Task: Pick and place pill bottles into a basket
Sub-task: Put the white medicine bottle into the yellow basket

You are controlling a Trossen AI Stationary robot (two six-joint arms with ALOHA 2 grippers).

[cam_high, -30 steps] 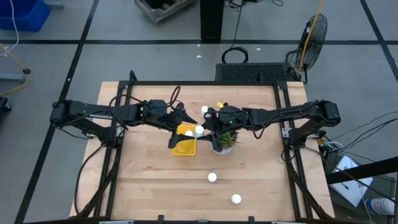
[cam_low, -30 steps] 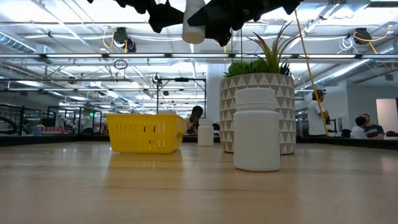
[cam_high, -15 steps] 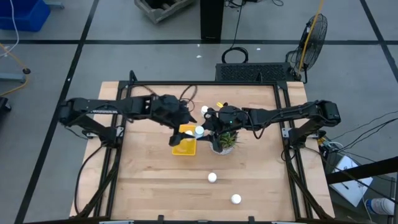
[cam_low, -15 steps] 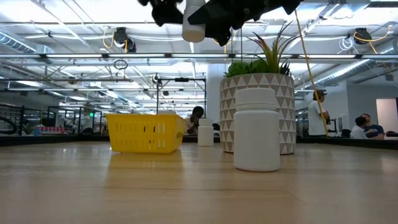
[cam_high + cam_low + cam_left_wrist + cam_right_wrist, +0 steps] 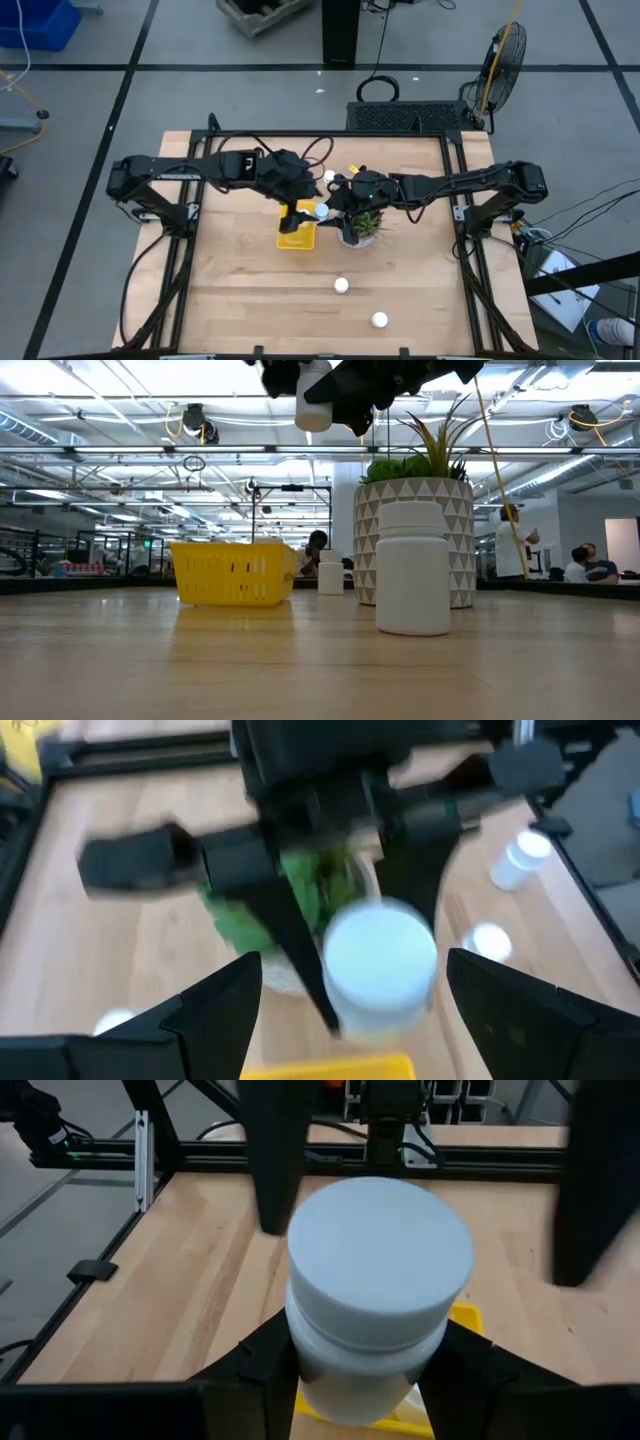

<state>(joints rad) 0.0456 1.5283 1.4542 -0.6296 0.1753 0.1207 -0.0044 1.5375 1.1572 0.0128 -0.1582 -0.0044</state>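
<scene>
Your right gripper (image 5: 322, 211) is holding a pill bottle (image 5: 320, 210) clamped above the yellow basket (image 5: 296, 237); your left gripper (image 5: 300, 195), fingers apart, is closing in on the bottle, suggesting a handover before placement.

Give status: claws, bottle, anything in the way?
Right claw shut on pill bottle, above yellow basket. Left claw open, facing the bottle. Potted plant right beside basket.
</scene>
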